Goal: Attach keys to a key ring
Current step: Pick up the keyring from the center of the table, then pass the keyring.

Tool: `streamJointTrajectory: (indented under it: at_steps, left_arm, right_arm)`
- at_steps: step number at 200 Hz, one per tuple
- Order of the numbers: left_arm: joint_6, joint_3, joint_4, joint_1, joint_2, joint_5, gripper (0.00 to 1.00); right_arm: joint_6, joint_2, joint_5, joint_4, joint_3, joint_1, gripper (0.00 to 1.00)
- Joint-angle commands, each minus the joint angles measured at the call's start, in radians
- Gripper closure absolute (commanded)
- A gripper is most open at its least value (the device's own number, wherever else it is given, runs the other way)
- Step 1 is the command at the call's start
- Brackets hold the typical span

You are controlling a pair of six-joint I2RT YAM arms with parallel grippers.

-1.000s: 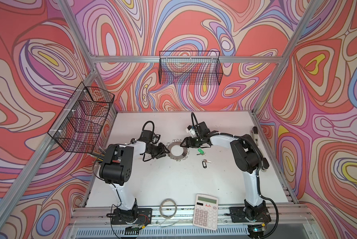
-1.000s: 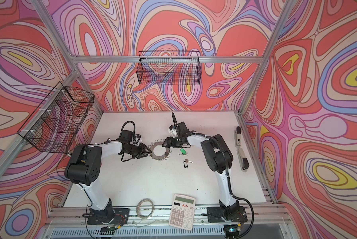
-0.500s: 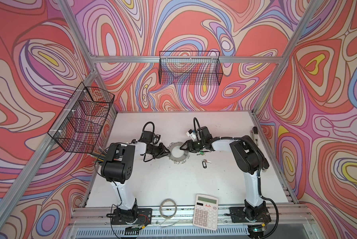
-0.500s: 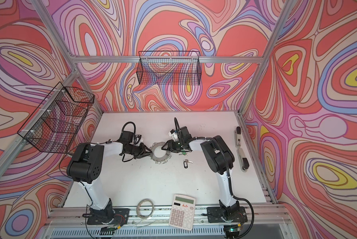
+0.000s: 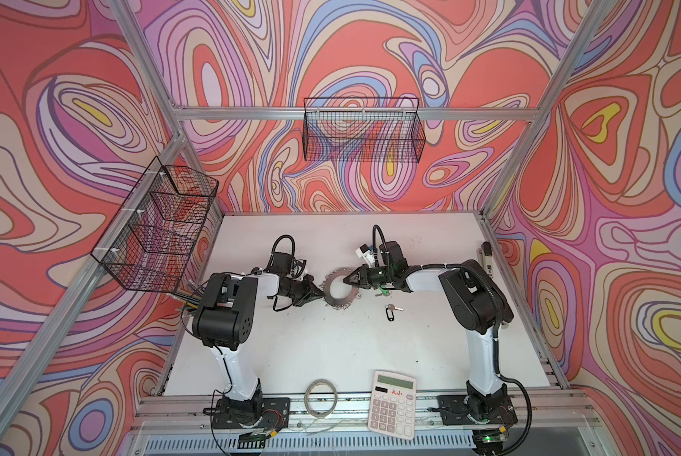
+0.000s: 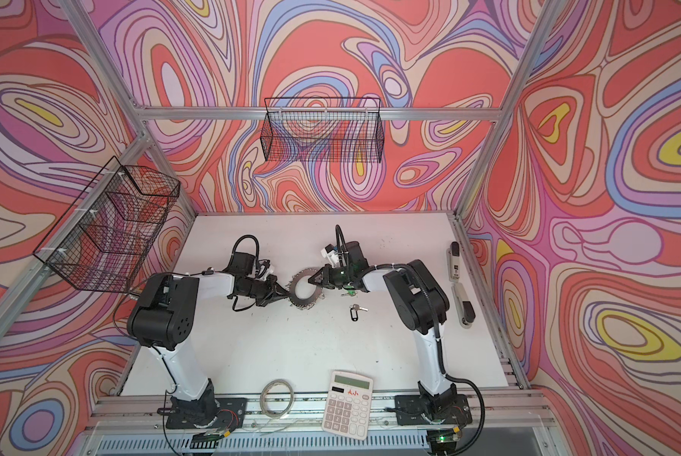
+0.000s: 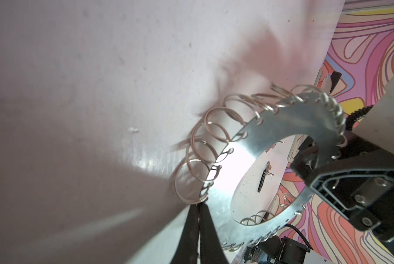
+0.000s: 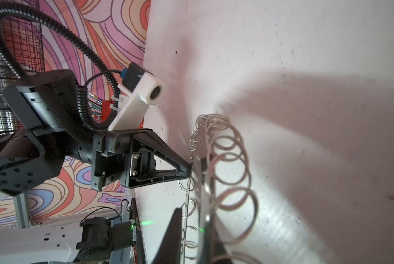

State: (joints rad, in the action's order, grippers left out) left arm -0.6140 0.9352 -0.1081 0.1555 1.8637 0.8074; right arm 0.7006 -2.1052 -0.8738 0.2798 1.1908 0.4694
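The left arm (image 5: 228, 316) and right arm (image 5: 477, 308) rise from the near rail (image 5: 350, 406) and fold inward, forearms level. The black-tagged key (image 5: 390, 314) lies free on the table (image 5: 331, 355). Beyond it, the left claw (image 5: 321, 290) and right claw (image 5: 346, 279) are clamped on opposite rims of the key ring (image 5: 340, 303). The green-tagged key (image 5: 380, 293) is mostly hidden under the right wrist.

You will find the green-tagged key (image 6: 349, 293) mostly hidden under the right arm (image 6: 374, 278) in a top view (only a green sliver shows); the left gripper (image 7: 199, 212) and right gripper (image 8: 194, 217) are cut off by their wrist views' edges; the key ring (image 8: 197, 189), nearly edge-on in the right wrist view, is blurred.
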Motion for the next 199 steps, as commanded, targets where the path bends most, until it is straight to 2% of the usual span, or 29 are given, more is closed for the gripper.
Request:
streamJointTrajectory:
  at_steps: [1, 17, 51, 76, 103, 120, 162, 199]
  left_arm:
    - [0.006, 0.015, 0.002, -0.003, -0.041, 0.061, 0.97]
    - [0.0, 0.026, 0.005, -0.011, -0.057, 0.087, 0.99]
    - [0.037, 0.062, -0.037, -0.017, -0.091, 0.144, 0.97]
    - [0.05, 0.052, -0.04, -0.046, -0.121, 0.19, 0.86]
    - [0.026, -0.015, 0.031, -0.126, -0.212, 0.239, 0.63]
    - [0.001, -0.052, 0.097, -0.162, -0.287, 0.274, 0.54]
    - [-0.079, -0.076, 0.232, -0.166, -0.411, 0.384, 0.46]
    - [-0.092, -0.094, 0.227, -0.152, -0.49, 0.433, 0.45]
  right_arm:
    - [0.042, 0.044, -0.055, 0.093, -0.022, -0.001, 0.97]
    - [0.065, 0.061, -0.067, 0.138, -0.041, -0.006, 1.0]
    - [0.085, 0.082, -0.101, 0.174, -0.048, -0.011, 1.0]
    - [0.103, 0.099, -0.133, 0.202, -0.051, -0.022, 1.0]
    - [0.1, 0.141, -0.189, 0.202, -0.052, -0.055, 1.0]
    - [0.078, 0.168, -0.24, 0.17, -0.033, -0.065, 1.0]
    - [0.017, 0.228, -0.339, 0.095, 0.027, -0.071, 1.0]
    - [0.02, 0.261, -0.359, 0.081, 0.084, -0.071, 1.0]
